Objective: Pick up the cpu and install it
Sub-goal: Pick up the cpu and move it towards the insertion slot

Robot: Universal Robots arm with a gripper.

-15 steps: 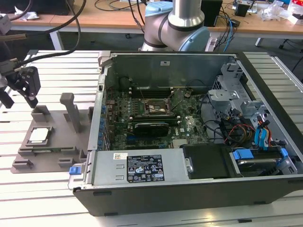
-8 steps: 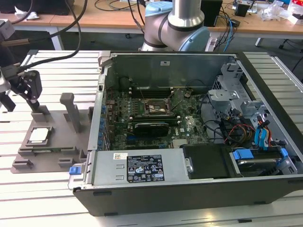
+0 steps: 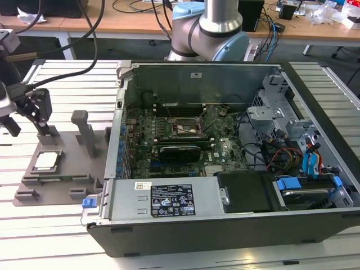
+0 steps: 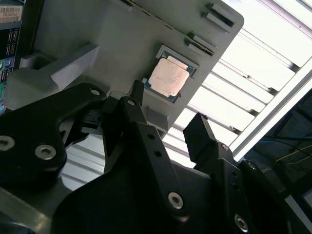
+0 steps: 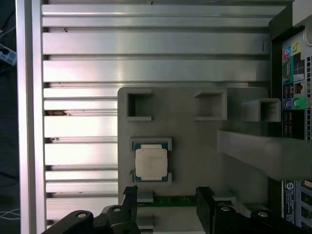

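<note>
Jaws apart and empty; gripper [image 5: 167, 195] poised over the grey tray [image 5: 195, 131]. Cpu [image 5: 151, 162]: flat square, silver-grey metal top, thin green-teal rim, lying level in a framed recess by the tray's edge farthest from the computer case [image 3: 191, 76].

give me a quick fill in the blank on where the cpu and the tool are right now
1. The cpu rests on the grey tray, ___ the computer case.
2. The tool is ___, with nothing between its fingers.
3. In the exterior view, the grey tray sits to that view's ___ of the computer case.

Missing words: outside; open; left
</note>
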